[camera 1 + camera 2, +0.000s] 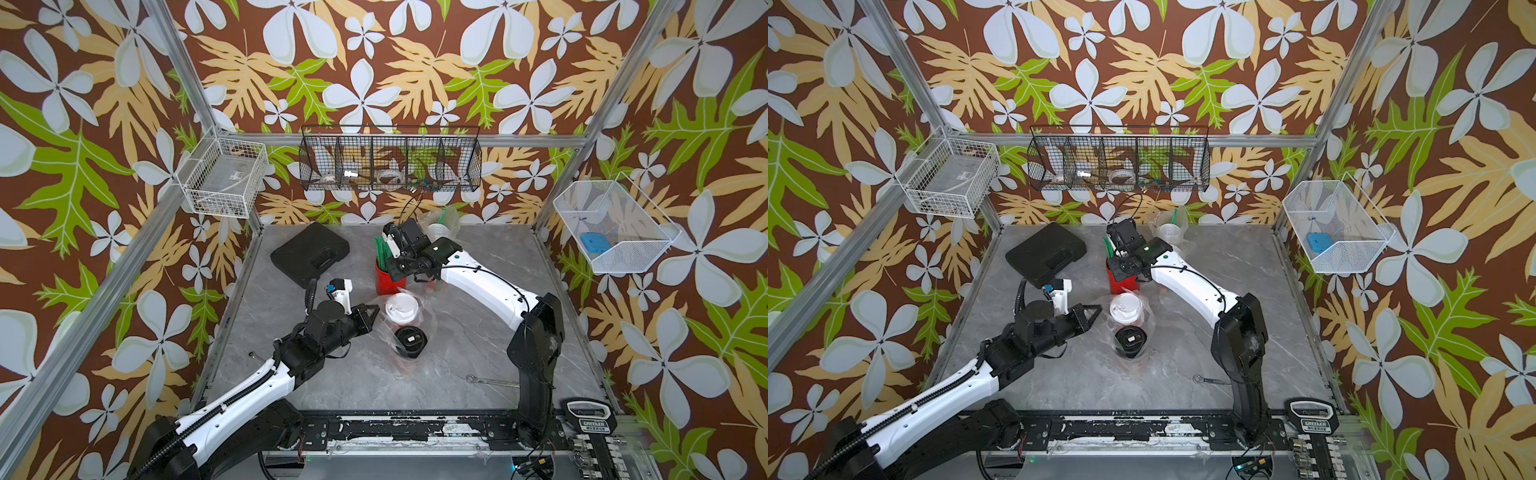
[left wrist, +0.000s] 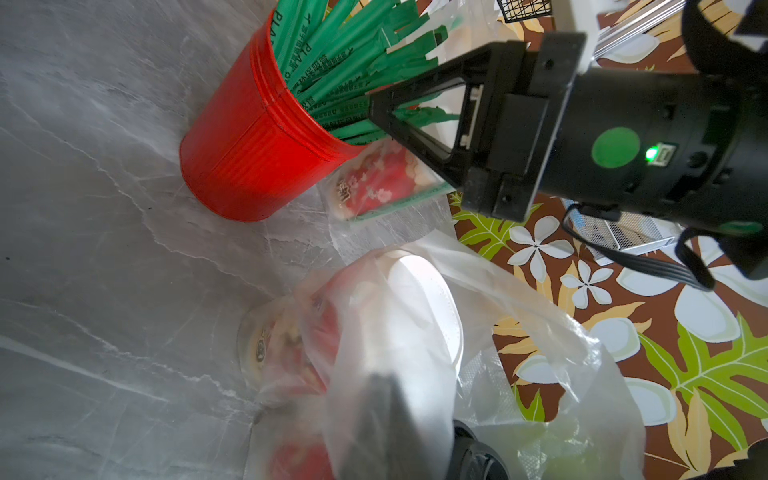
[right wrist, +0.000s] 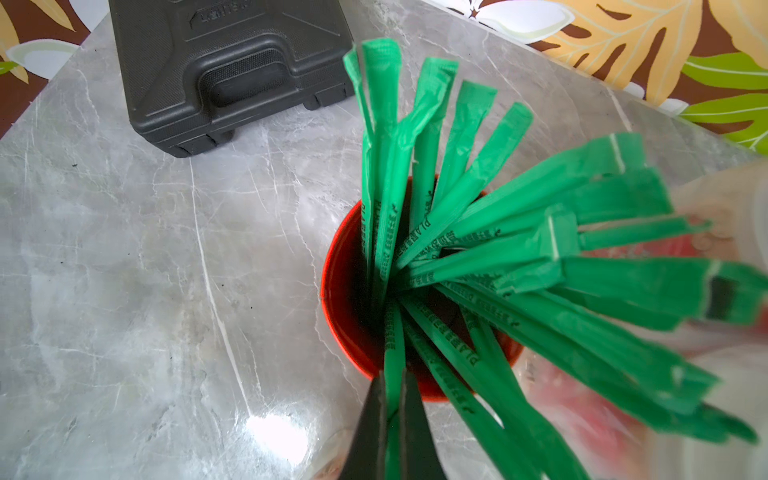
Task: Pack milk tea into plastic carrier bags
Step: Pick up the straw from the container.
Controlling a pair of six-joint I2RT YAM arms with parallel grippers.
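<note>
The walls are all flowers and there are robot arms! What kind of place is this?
Probably a robot practice booth set up like a milk tea counter: two robot arms at a table, lidded cups in a clear bag, green straws in a red pot.

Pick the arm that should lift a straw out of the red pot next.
Right. The right gripper is shut on one green straw standing in the red pot. The left gripper is shut at the bag with the cups, away from the pot.
</note>
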